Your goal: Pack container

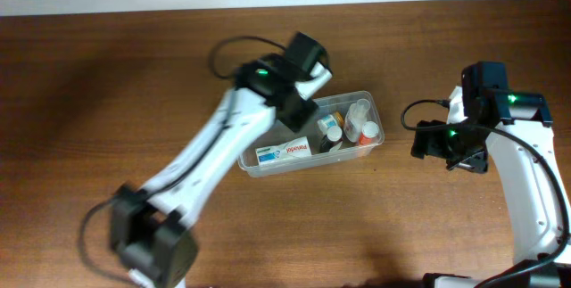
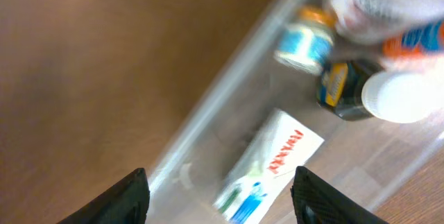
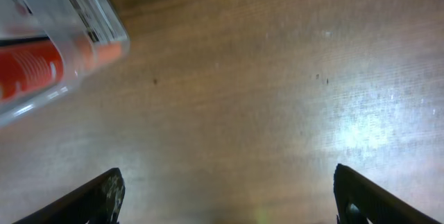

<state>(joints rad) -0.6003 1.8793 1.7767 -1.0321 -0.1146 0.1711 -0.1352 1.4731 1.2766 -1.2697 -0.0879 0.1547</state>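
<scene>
Your overhead looks straight down, far, on the brown wooden bench (image 1: 89, 101). Left wrist sits close above the clear rectangular plastic container (image 2: 222, 89); right wrist, low over bench, shares only its corner.

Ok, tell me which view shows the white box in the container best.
Left wrist: the white box is close up, red lettering visible, lying flat in the container. Overhead shows it whole but small. Right wrist shows only a container corner, no box.
</scene>
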